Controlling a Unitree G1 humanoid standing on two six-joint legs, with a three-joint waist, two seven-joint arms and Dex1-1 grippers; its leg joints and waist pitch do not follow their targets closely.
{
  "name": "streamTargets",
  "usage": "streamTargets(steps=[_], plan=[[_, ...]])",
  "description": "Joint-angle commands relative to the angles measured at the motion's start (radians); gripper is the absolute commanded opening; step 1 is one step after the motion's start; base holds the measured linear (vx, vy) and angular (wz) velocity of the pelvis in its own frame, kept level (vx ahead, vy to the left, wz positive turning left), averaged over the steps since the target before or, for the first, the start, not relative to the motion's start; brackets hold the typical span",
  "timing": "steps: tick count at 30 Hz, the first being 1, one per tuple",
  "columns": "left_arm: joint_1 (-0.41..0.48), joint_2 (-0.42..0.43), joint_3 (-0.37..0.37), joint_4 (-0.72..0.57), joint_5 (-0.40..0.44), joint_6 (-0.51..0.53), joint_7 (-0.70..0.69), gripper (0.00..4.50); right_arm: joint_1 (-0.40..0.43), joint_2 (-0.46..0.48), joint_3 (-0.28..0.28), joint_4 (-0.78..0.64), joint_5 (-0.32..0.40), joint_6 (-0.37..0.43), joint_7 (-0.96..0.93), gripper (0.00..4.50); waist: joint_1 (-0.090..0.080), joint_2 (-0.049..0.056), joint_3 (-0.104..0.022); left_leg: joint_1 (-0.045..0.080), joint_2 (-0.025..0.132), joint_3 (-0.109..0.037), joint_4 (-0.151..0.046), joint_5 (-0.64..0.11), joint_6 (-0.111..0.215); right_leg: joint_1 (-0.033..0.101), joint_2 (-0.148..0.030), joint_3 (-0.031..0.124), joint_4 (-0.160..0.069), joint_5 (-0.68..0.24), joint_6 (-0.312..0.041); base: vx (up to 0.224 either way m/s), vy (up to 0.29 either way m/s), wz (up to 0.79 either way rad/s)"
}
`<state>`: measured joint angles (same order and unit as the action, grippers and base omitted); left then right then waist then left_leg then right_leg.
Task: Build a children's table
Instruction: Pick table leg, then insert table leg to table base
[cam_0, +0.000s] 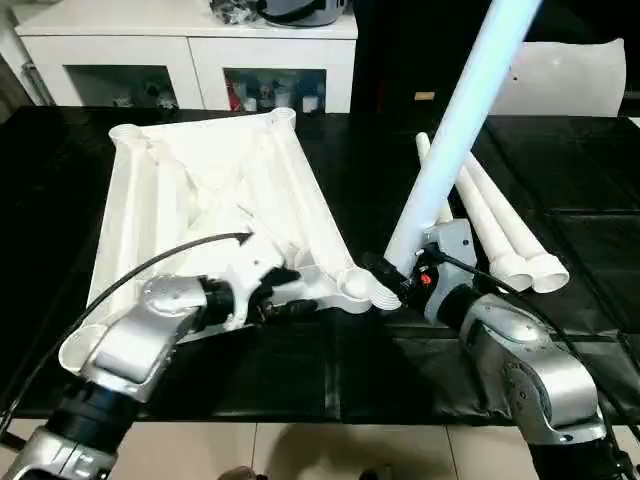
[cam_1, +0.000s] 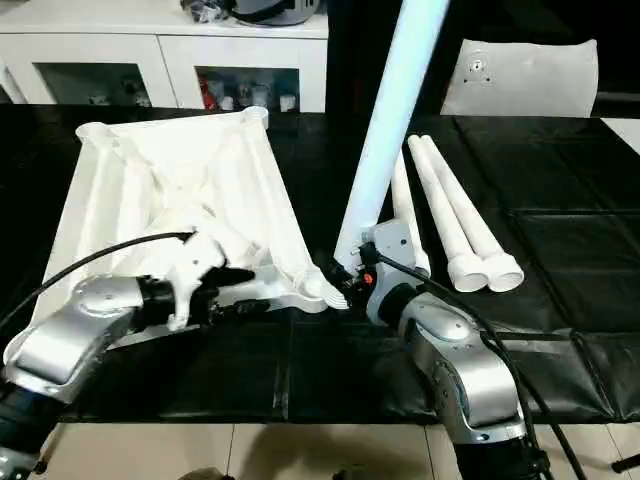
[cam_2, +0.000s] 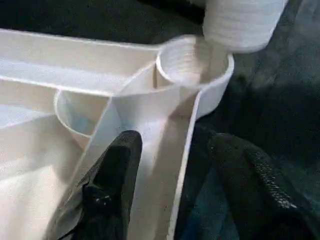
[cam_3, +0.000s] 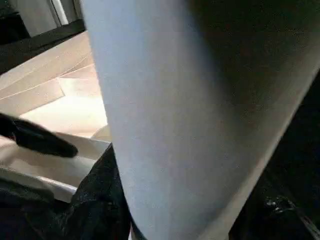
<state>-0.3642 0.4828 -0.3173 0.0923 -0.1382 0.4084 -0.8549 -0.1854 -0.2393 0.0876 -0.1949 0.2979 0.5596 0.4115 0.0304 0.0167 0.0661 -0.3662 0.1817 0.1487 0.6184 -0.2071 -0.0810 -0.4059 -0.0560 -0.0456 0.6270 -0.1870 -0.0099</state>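
Left eye view: white plastic square tabletop (cam_0: 215, 190) lying upside down on the black bench (cam_0: 560, 200), X-ribbed underside up, round sockets at the corners. Left gripper (cam_0: 285, 300) down at the near rim beside the near-right corner socket (cam_0: 357, 284); right gripper (cam_0: 405, 280) gripping a long tapered white plastic leg (cam_0: 455, 130) near its thick end, leg raised steeply, foot just at that socket. Three spare white legs (cam_0: 500, 230) lying together on the bench to the right. Right eye view: same layout, white glass-door cabinet (cam_1: 150, 50) behind, white flat panel (cam_1: 520, 75) at far right. Left wrist view: black fingers (cam_2: 112, 180) apart, straddling a thin upright rib of the tabletop, one finger each side, not visibly pinching it; threaded end of the leg hovering just over the socket, slightly off-centre. Right wrist view: fingers (cam_3: 95, 200) clamped on the broad leg shaft. Handling, as a guess: hollow moulded plastic, light, stiff, smooth and rather slippery; ribs thin, likely to flex. Best hold on the leg low, near the thick threaded end, for control; best hold on the top at a rib or rim close to the socket.
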Motion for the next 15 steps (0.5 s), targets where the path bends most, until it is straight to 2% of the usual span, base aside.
streamTargets(steps=[1, 4, 8, 15], plan=[[-0.021, 0.006, -0.015, 0.006, 0.019, -0.013, -0.008, 2.31, 0.000, -0.005, 0.009, -0.011, -0.013, -0.004, 0.008, 1.92, -0.002, 0.004, -0.066, 0.001, 0.029, -0.002, -0.083, -0.183, -0.011, 0.052, -0.063, 0.049, -0.089, -0.298, -0.143, 0.000, 0.000, 0.00], [-0.035, -0.003, -0.017, 0.023, 0.031, -0.004, 0.005, 2.12, 0.001, -0.005, 0.008, -0.013, -0.004, 0.012, 0.005, 1.92, -0.002, 0.001, -0.067, 0.001, 0.029, 0.000, -0.081, -0.174, -0.009, 0.053, -0.063, 0.049, -0.088, -0.273, -0.158, 0.000, 0.000, 0.00], [-0.052, -0.005, -0.021, 0.049, 0.042, -0.009, -0.005, 1.72, -0.002, -0.007, 0.014, -0.009, -0.004, 0.009, 0.010, 1.92, -0.001, 0.002, -0.066, 0.001, 0.028, -0.001, -0.081, -0.179, -0.010, 0.052, -0.065, 0.048, -0.090, -0.303, -0.152, 0.000, 0.000, 0.00], [-0.067, 0.008, -0.033, 0.075, 0.053, -0.011, -0.042, 1.27, -0.011, -0.008, 0.018, -0.002, -0.004, 0.009, 0.025, 1.92, 0.000, 0.000, -0.066, 0.002, 0.029, -0.001, -0.081, -0.175, -0.007, 0.051, -0.065, 0.048, -0.089, -0.298, -0.153, 0.000, 0.000, 0.00]])
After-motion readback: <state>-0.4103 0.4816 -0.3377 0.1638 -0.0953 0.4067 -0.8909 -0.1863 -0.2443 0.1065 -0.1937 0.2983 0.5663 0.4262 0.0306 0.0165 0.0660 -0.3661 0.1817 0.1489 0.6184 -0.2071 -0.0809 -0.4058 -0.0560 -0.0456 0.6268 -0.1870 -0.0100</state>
